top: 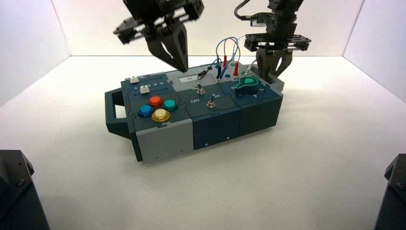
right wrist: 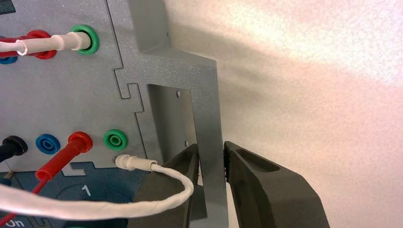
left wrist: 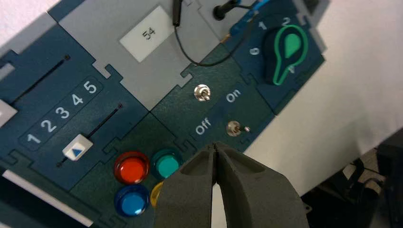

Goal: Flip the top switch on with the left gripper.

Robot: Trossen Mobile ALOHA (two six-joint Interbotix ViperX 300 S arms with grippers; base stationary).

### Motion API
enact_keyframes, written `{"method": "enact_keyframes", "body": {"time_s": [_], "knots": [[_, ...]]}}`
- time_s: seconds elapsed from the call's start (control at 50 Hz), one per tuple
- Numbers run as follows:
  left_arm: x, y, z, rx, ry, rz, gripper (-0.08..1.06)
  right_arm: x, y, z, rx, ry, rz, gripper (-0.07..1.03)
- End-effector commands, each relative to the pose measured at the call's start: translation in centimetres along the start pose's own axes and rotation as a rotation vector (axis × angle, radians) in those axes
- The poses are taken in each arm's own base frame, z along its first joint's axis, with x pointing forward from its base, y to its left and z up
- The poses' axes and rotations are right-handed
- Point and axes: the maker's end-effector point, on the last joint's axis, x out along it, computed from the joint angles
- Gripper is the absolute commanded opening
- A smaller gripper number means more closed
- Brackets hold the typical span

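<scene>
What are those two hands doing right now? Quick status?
Left hand shut, hovering above box. Right hand clamped on grey handle. Top switch untouched. Nothing blocking it.

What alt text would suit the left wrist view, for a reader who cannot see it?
The left gripper, jaws shut to a point, hovers above the box's dark blue panel, short of the top switch, a small silver toggle between the "Off" and "On" labels. Coloured buttons, sliders and a green knob surround it.

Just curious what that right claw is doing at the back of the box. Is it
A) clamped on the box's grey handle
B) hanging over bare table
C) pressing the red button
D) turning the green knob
A: the right gripper has a finger on each side of the box's grey handle, shut on it.
</scene>
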Motion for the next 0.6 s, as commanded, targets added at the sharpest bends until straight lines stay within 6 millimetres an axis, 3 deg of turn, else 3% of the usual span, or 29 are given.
{"method": "enact_keyframes", "body": {"time_s": [0.02,0.6], "knots": [[0.2,-0.3,1.1,-0.015,-0.028,-0.006,-0.03,-2.0,-0.1,2.1,0.008,-0.079,0.006,-0.02],[2.8,-0.7,2.9,-0.017,-0.004,0.005,-0.03,-1.8,-0.2,2.2,0.001,-0.073,0.006,-0.02]]}}
